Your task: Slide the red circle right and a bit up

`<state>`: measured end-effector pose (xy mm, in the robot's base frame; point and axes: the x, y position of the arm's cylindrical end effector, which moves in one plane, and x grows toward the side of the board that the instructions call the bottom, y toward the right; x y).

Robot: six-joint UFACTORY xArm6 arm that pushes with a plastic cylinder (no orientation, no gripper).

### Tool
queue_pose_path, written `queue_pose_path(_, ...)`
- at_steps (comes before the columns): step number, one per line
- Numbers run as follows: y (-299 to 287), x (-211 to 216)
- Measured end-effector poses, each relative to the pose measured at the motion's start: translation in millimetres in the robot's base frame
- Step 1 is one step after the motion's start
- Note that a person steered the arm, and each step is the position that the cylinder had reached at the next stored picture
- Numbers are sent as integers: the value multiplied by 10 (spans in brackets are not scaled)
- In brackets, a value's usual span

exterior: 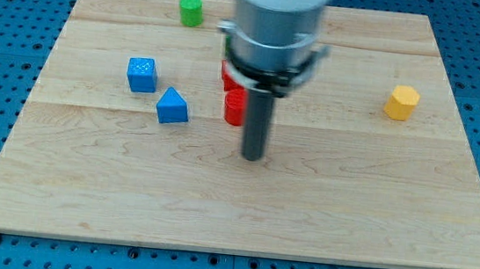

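Blocks lie scattered on the table (84, 190), and going from the view's left: a blue cube (142, 74), then a blue triangle-like block (172, 107) just beside it toward the view's bottom right, and a green cylinder (190, 10) well apart near the view's top edge.

Next come two red pieces, half hidden behind the arm's housing (277, 23). One red block (228, 76) peeks out higher up; its shape cannot be made out. The lower one, apparently the red circle (235, 107), sits just left of the rod.

My tip (253, 157) is moving over the bare wood below and slightly right of that circle (near, whether touching I cannot tell). Judging by the task, this is the wrong side for a rightward push; the tip would need to round the circle to its left and a little below.

Jaws: none here, only a plain rod, holding nothing.

Far right, a yellow hexagon (401, 102) stands alone, well apart.
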<state>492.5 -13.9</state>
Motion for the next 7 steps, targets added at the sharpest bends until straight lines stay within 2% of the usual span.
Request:
queue_pose_path(1, -341, -341)
queue_pose_path(2, -323, -675)
queue_pose_path(3, 318, -805)
queue_pose_path(4, 1290, -763)
queue_pose_path(5, 692, -662)
queue_pose_path(6, 1179, -225)
queue_pose_path(7, 1618, -333)
